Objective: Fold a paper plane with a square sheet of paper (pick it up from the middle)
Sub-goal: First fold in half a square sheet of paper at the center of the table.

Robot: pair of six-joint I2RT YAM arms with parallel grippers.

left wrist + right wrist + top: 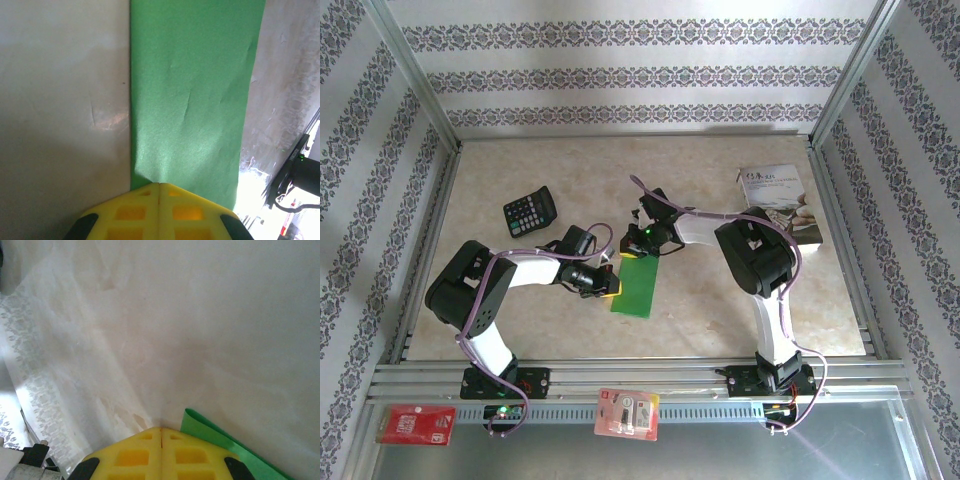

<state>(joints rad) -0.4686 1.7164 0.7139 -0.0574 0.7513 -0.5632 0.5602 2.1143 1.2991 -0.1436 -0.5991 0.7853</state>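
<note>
Top external: left claw [612,284] and right claw [629,252] pinched closed, tips at green sheet [639,287]; booklet [782,205] print unreadable.

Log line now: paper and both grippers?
paper: folded narrow, on table | left gripper: shut, at paper edge | right gripper: shut, beside paper
</note>
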